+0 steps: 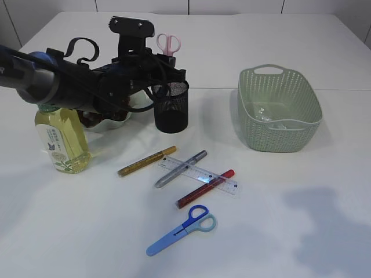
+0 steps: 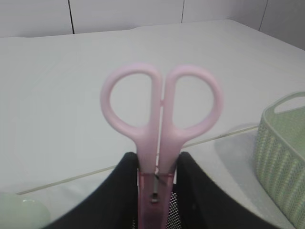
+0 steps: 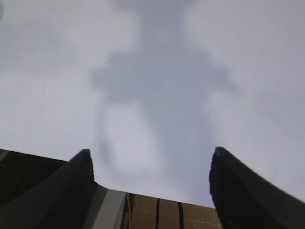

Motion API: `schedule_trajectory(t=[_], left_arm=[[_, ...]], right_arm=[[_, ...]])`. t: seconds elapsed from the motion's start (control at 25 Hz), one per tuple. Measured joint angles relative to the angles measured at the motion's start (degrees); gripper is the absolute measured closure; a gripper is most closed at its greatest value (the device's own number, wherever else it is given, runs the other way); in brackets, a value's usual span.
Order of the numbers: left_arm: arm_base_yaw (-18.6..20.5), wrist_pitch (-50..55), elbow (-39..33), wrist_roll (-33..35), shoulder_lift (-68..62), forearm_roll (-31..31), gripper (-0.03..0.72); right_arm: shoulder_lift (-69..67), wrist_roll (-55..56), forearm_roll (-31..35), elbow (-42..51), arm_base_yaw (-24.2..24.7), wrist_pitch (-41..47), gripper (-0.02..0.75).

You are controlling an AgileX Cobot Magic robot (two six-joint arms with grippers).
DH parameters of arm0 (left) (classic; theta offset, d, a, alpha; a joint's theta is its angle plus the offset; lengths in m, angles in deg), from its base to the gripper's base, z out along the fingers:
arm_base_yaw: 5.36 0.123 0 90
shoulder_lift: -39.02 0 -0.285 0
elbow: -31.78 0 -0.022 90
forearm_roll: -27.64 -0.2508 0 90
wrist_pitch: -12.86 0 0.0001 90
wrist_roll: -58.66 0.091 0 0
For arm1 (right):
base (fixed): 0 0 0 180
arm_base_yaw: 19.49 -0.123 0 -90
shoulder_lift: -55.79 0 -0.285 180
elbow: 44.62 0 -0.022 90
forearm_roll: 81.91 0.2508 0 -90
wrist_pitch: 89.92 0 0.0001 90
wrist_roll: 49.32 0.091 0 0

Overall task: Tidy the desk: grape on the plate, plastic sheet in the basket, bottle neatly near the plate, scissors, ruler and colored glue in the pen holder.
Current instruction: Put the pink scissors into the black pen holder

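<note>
While your left gripper (image 2: 157, 183) is pinching the pink scissors (image 2: 161, 114) blades-down over the pen holder (image 1: 171, 106), your right gripper (image 3: 150, 183) is waiting wide open and empty.

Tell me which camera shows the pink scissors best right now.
The left wrist view: the pink scissors fill the frame, handles up, between the left gripper fingers. The exterior view shows only their handles behind the arm. The right wrist view shows none.

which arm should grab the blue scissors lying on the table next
Right, probably. The right gripper is open and empty above bare table, while the left gripper is closed on the pink plastic scissors over the black mesh pen holder. The blue-handled scissors lie front centre.
</note>
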Motion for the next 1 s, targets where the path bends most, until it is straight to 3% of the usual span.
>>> schedule_trajectory(t=[1.0], left_arm=[[0.00,4.07,0.91,-1.11,0.00,0.09,0.458]], right_arm=[[0.00,0.00,0.00,0.00,0.00,-1.17,0.155]])
